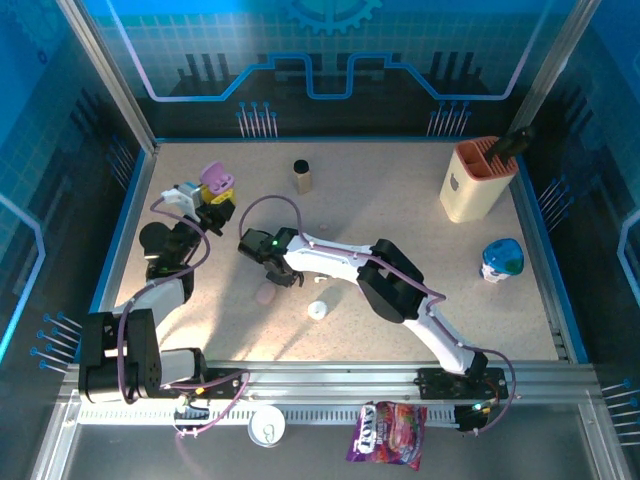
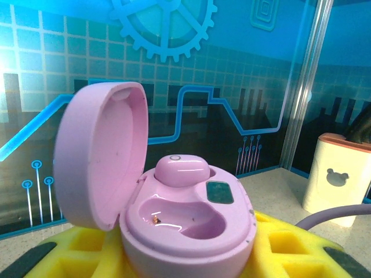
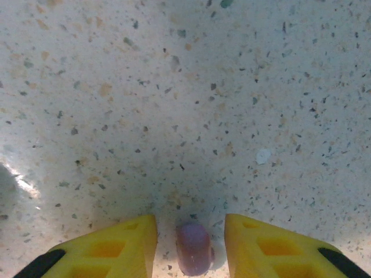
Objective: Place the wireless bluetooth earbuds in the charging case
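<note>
The right jaws stand parted, their yellow pads (image 3: 110, 246) flanking a small pale pink plastic earbud (image 3: 193, 249) that lies on the speckled tabletop (image 3: 185, 104). A thin gap shows on each side, so nothing is gripped. The right arm (image 1: 340, 262) reaches low toward the left. The left jaws clamp a pink pebble-shaped charging case (image 2: 188, 226) with its lid open, one pink bud (image 2: 181, 169) seated and the socket nearer the jaws bare. The left arm (image 1: 165, 270) is folded upright.

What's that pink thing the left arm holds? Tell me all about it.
A glossy pink plastic case, its hinged lid swung open. One pink earbud sits in the far socket; the near socket is empty, showing a tiny gold contact. A small dark panel lies beside the bud. The yellow fingers of the left gripper hold its base.
</note>
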You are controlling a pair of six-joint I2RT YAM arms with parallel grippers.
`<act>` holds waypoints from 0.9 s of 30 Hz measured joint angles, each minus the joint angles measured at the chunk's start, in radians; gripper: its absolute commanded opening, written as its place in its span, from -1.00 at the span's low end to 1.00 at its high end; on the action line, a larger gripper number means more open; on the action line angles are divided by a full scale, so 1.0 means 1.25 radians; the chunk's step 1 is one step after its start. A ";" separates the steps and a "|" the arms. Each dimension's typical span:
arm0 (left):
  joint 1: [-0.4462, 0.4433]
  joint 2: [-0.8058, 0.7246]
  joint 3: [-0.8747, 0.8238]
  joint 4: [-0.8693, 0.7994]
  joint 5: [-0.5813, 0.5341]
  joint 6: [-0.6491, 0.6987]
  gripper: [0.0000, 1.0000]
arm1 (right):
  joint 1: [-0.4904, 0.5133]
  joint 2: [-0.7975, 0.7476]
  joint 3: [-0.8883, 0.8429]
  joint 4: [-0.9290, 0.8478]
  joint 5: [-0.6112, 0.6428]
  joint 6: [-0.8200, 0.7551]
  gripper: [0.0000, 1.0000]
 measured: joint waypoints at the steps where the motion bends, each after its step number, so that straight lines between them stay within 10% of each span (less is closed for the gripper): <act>1: 0.000 -0.001 0.000 -0.003 0.000 0.000 -0.26 | 0.001 0.000 0.004 -0.005 0.000 0.000 -0.32; 18: 0.000 -0.011 0.000 -0.017 0.003 0.003 -0.28 | -0.007 -0.009 -0.008 -0.014 -0.023 0.016 -0.59; 27: -0.069 -0.009 -0.011 -0.020 0.000 0.051 -0.28 | -0.111 -0.312 -0.277 0.150 -0.251 0.101 -0.58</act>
